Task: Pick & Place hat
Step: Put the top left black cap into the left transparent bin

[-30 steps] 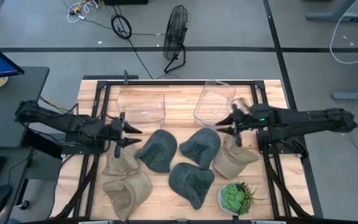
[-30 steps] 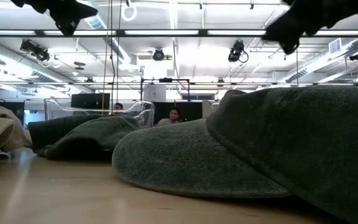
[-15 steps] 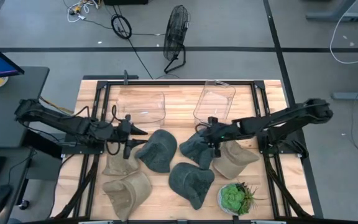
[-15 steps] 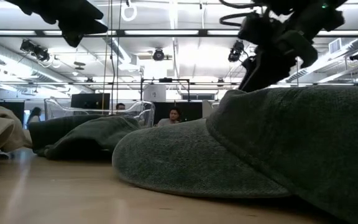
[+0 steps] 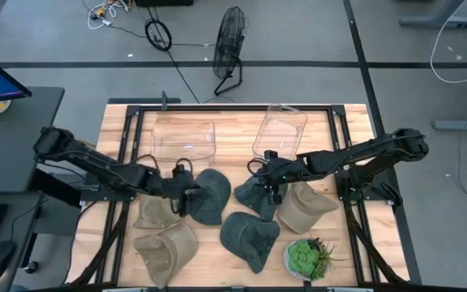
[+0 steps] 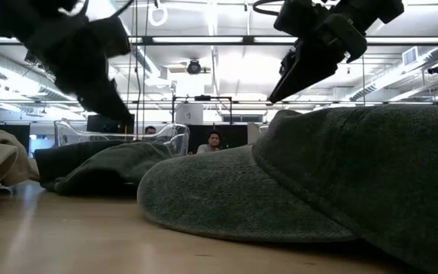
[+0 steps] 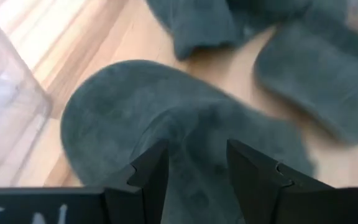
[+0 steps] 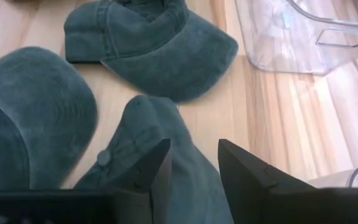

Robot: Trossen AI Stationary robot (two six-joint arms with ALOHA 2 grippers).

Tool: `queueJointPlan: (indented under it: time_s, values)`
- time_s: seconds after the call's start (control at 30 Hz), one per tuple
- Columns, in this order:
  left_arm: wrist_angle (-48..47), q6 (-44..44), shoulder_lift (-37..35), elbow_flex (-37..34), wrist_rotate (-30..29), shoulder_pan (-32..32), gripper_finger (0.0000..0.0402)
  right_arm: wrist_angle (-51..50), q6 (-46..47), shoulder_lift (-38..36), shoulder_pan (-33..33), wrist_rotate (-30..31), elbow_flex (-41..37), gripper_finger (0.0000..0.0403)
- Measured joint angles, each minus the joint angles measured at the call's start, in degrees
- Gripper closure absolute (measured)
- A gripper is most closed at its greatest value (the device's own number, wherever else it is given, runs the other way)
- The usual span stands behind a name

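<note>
Several caps lie on the wooden table: three dark green, three tan. My left gripper (image 5: pixel 186 195) (image 7: pixel 197 168) is open and low over the left dark green cap (image 5: pixel 209 195) (image 7: pixel 166 112), its fingers astride a raised fold of the crown. My right gripper (image 5: pixel 267 185) (image 8: pixel 194 165) is open just over the middle dark green cap (image 5: pixel 259 193) (image 8: pixel 138 140), beside its top button. A third green cap (image 5: pixel 250 235) rests flat nearer the front edge. In the low view both grippers hang above the caps.
Two clear plastic bins (image 5: pixel 183 139) (image 5: pixel 280 131) stand on the far part of the table. Tan caps lie at the near left (image 5: pixel 167 247) (image 5: pixel 156 212) and right (image 5: pixel 305 207). A potted green plant (image 5: pixel 305 258) sits at the near right edge.
Both grippers have come inward and down. The left one has moved toward the table's right onto the left green cap. The right one has swept toward the table's left, from the right bin to the middle green cap. The caps have stayed where they were.
</note>
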Motion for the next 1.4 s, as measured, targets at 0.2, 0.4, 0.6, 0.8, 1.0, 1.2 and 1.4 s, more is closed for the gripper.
queueJointPlan:
  time_s: [0.2, 0.4, 0.6, 0.8, 1.0, 1.2, 1.4]
  values:
    - [-0.19, 7.16, 2.77, 0.0, -4.73, 0.21, 0.0237, -0.06, 1.91, 0.0, 0.0, -0.18, 0.0, 0.0266]
    - [-0.98, 1.62, 6.53, 0.0, -4.83, 0.35, 0.0237, -0.06, 2.91, 0.0, 0.0, -0.19, 0.0, 0.0266]
    - [-0.76, -2.2, 11.63, 0.09, -5.27, 0.35, 0.0241, -0.08, 3.04, 0.0, 0.0, -0.19, 0.0, 0.0266]
    - [-1.04, -5.87, 11.48, 0.05, -6.13, 0.35, 0.0358, -0.1, 3.02, 0.0, 0.0, -0.21, 0.0, 0.0266]
    - [0.16, -8.77, 7.32, 0.79, -5.4, -2.1, 0.0376, -0.29, 2.99, 0.0, 0.0, -0.21, -0.02, 0.0266]
    - [-2.43, -4.98, 1.18, 4.98, -10.78, -6.24, 0.0384, -0.67, 2.98, -0.02, 0.0, -0.19, -0.02, 0.0266]
    - [-21.0, -2.8, -3.92, 12.58, -18.57, -6.26, 0.0377, -0.71, 2.97, -0.02, 0.0, -0.19, -0.02, 0.0266]
